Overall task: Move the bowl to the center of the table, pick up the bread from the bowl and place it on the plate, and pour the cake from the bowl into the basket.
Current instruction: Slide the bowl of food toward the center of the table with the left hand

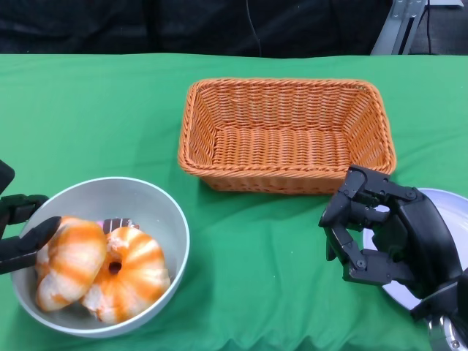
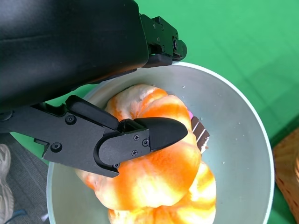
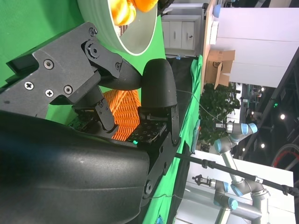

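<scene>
A grey bowl (image 1: 172, 212) sits at the table's near left with two orange-and-white breads (image 1: 69, 256) (image 1: 131, 274) in it. A dark slice of cake (image 1: 117, 224) peeks out between them. My left hand (image 1: 25, 230) straddles the bowl's left rim, one finger outside and one inside resting on a bread. The left wrist view shows that finger (image 2: 140, 140) lying over the bread (image 2: 159, 177), with the cake (image 2: 200, 133) beside it in the bowl (image 2: 233, 121). My right hand (image 1: 387, 234) hovers over the white plate (image 1: 450, 208), fingers closed and holding nothing.
An orange wicker basket (image 1: 285, 135) stands at the back centre of the green tablecloth, with nothing in it. Bare cloth lies between the bowl and my right hand. The right wrist view shows the basket (image 3: 124, 112) and the bowl (image 3: 140, 32) beyond my fingers.
</scene>
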{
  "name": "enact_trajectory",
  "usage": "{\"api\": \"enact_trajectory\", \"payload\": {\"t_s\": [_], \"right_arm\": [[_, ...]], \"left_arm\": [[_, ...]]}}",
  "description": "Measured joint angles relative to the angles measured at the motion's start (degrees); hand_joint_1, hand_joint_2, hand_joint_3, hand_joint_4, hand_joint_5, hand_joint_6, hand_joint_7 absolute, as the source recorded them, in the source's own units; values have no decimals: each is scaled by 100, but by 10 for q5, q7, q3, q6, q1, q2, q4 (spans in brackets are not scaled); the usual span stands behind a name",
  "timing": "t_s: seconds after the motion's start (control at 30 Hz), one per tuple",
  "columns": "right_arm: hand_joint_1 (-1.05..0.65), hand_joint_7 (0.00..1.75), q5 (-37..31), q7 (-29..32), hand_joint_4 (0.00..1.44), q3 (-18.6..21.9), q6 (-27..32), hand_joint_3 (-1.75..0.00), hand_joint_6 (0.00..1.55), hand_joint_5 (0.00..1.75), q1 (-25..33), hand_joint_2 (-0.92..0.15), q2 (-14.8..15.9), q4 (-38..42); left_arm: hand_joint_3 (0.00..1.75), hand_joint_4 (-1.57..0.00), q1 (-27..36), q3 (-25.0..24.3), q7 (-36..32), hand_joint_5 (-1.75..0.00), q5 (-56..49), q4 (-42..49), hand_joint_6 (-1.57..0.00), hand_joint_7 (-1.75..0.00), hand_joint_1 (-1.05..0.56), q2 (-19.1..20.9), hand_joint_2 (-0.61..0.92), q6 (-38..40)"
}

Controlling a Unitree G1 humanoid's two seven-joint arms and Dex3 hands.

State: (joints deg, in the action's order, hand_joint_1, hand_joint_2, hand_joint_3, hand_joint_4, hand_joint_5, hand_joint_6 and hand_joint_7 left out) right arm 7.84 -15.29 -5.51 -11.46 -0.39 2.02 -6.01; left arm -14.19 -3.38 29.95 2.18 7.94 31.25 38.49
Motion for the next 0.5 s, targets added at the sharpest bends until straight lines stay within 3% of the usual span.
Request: {"api": "enact_trajectory", "payload": {"t_s": [0.5], "right_arm": [[-21,139,1,-1,77,0,-1,-108,73,175,0,-54,0,0]], "left_arm": [[68,-14,17,2,7,0,32,-62,-9,0,-63,0,92,35]]}}
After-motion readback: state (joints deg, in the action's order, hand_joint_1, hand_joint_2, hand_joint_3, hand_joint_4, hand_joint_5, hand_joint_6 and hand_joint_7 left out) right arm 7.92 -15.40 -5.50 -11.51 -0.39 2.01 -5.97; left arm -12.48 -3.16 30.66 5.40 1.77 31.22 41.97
